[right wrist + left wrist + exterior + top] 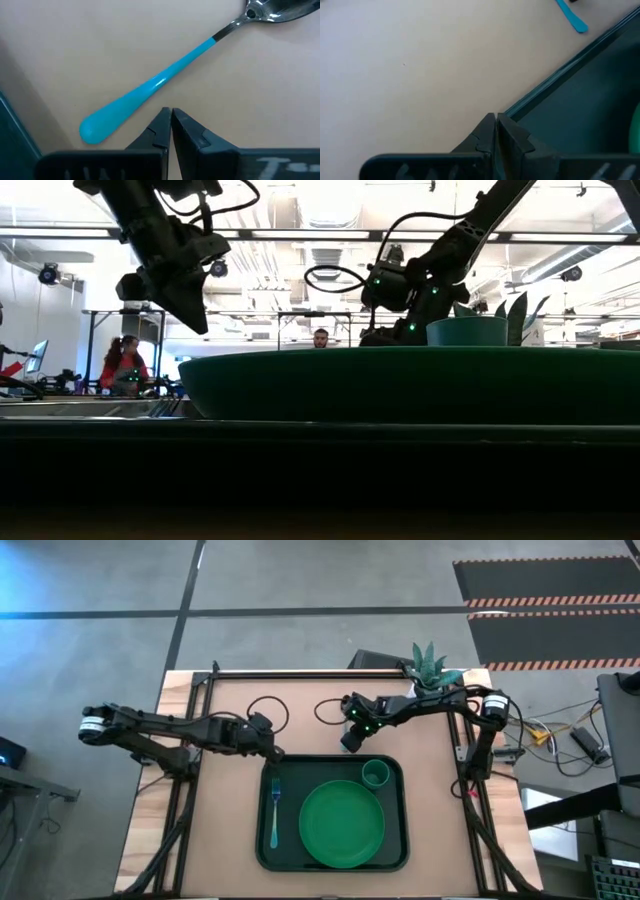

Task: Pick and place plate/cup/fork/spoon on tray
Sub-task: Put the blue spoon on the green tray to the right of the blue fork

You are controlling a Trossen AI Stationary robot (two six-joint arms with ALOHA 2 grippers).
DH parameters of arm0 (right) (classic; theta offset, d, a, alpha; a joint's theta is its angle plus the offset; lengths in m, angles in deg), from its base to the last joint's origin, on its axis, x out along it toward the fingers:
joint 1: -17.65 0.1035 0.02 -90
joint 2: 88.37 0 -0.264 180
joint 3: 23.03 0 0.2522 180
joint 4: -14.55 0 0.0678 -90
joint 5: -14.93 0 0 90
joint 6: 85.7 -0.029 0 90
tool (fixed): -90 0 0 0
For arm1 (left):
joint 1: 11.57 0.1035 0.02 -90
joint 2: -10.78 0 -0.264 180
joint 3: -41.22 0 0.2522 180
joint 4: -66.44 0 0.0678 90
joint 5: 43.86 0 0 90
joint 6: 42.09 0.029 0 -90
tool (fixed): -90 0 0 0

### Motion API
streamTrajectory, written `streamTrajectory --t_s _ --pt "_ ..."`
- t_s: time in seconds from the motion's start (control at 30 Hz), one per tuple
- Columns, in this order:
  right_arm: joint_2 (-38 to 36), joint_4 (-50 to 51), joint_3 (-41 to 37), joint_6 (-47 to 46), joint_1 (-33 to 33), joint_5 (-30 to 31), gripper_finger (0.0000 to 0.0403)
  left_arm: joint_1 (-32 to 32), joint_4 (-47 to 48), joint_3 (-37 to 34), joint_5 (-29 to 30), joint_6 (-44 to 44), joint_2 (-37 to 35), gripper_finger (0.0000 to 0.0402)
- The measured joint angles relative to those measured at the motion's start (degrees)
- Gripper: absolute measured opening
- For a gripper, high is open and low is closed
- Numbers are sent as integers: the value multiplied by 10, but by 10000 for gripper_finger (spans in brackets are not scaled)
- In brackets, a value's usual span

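The dark green tray (392,840) lies at the table's near middle. On it are the green plate (342,825), the green cup (376,774) in its far right corner and the blue-handled fork (275,810) along its left side. The spoon (150,90) lies on the bare table just beyond the tray's far edge, its shiny bowl (275,10) away from the tray. My right gripper (167,114) is shut, pointing down right beside the free end of the spoon's handle. My left gripper (496,122) is shut over the tray's far left corner (560,70), clear of it.
A white pot with a spiky plant (430,665) stands at the table's far right. Black cables (265,710) loop in the air from my arms. Bare tabletop lies left and right of the tray. People (122,365) sit in the room behind.
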Motion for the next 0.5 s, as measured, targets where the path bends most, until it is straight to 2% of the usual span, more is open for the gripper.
streamTrajectory --t_s 0.5 --pt "30 -18 45 7 0 7 9 0 0 0 3 0 -1 0"
